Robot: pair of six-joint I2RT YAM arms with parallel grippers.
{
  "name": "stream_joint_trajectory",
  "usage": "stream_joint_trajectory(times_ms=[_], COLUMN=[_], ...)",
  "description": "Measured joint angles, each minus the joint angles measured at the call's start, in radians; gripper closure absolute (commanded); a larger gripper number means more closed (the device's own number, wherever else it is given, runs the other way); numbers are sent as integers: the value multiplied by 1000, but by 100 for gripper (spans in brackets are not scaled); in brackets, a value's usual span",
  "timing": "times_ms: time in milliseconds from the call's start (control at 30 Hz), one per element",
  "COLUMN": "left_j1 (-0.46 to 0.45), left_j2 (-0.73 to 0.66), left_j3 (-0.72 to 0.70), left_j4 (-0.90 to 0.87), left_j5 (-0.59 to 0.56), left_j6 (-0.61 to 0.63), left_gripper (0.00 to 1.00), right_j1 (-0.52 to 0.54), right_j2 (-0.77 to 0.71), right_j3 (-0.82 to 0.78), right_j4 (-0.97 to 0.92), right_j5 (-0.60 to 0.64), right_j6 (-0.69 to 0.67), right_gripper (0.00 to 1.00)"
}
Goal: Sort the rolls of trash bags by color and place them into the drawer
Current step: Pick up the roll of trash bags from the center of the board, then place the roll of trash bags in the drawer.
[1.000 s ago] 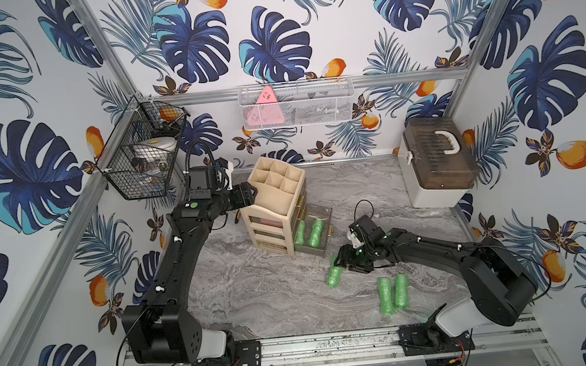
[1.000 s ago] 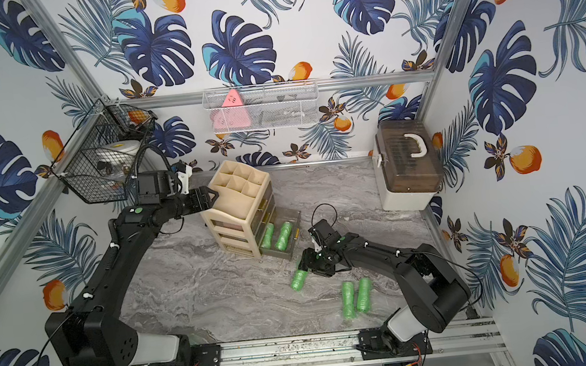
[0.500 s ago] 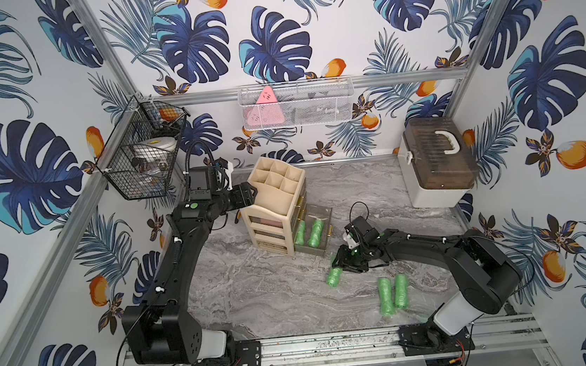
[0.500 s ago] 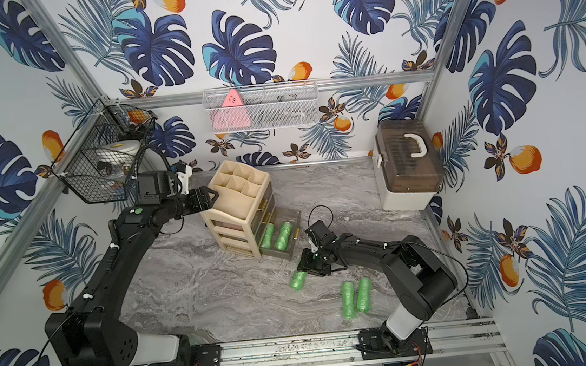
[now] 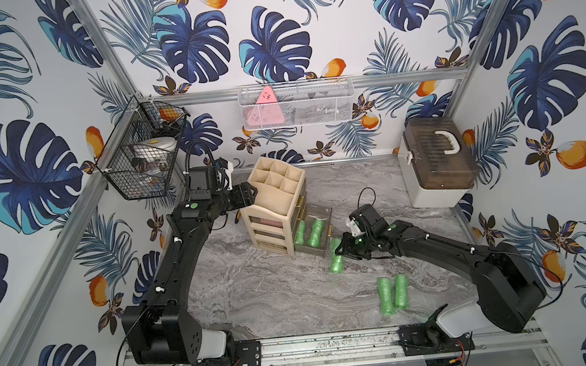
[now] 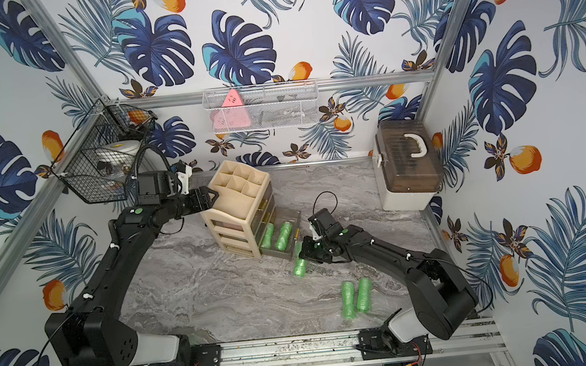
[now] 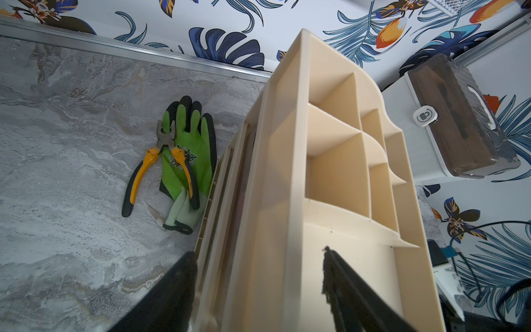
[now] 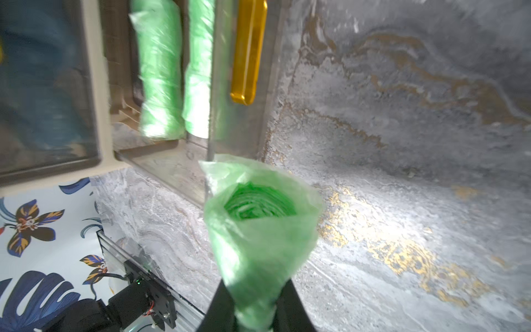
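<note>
Right gripper [image 8: 254, 287] clamped on green roll [image 8: 258, 230], just beside organizer [image 5: 275, 200] open drawer [image 8: 166, 163]. Left gripper [image 7: 260, 255] straddles organizer rim; grip undeterminable.

A green-and-black work glove [image 7: 201, 143] is lying on the marbled grey surface [image 7: 71, 115] near its back edge, with yellow-handled pliers [image 7: 164, 140] resting partly across it. A white box [image 5: 438, 162] with a brown lid is sitting in the back right corner. A black wire basket [image 5: 139, 158] is hanging on the left wall, and a white mesh basket [image 5: 296, 103] holding a pink triangle [image 5: 266, 98] is hanging on the back wall.
</note>
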Motion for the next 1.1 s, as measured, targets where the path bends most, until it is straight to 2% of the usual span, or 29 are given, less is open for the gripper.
stream_joint_trajectory(times_ms=[200, 367, 567, 800, 967, 1100], left_j1=[0, 0, 0, 0, 0, 0], left_j2=[-1, -1, 0, 0, 0, 0], left_j3=[0, -1, -1, -1, -2, -2], left_j4=[-1, 0, 0, 0, 0, 0], left_j5=[0, 4, 7, 8, 8, 8], left_j6=[0, 0, 0, 0, 0, 0], left_gripper=[27, 27, 27, 27, 27, 27], right_j1=[-2, -2, -3, -6, -7, -7], right_j2=[46, 190, 374, 536, 591, 596], right_j3=[138, 297, 457, 551, 580, 582], right_j4=[-38, -48, -40, -21, -11, 0], right_j5=[9, 0, -14, -32, -43, -52], right_j6=[-32, -43, -36, -8, 14, 15], right_gripper=[83, 75, 73, 68, 52, 42])
